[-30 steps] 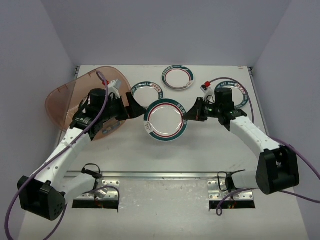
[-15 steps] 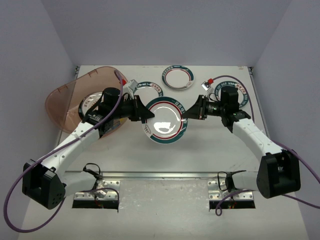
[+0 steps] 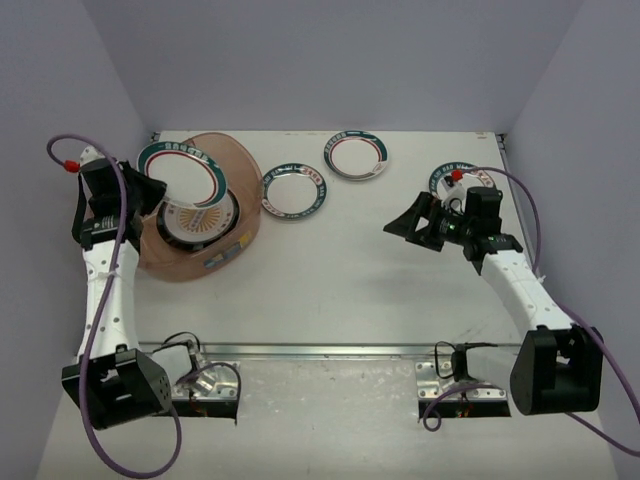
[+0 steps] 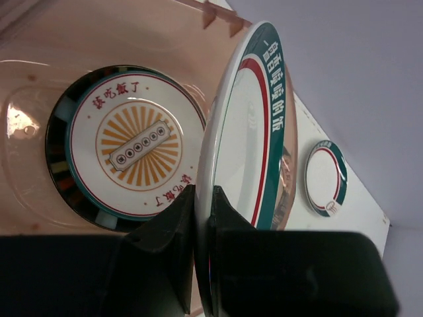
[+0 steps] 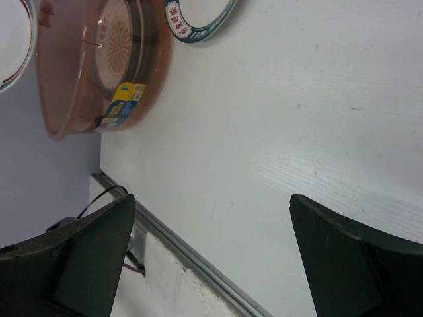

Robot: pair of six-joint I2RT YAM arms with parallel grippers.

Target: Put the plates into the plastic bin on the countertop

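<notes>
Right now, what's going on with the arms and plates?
The left gripper grips a teal-rimmed plate by its edge, holding it over the plastic bin, where an orange-centred plate already lies. The right gripper hangs open and empty above the countertop. Three plates lie outside the bin.

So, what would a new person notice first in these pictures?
The left tool pinches a teal-red rimmed plate by its rim, over the plastic bin at the far left. An orange-centred plate already lies inside the bin. The right tool hangs open and empty over the countertop, right of centre.
</notes>
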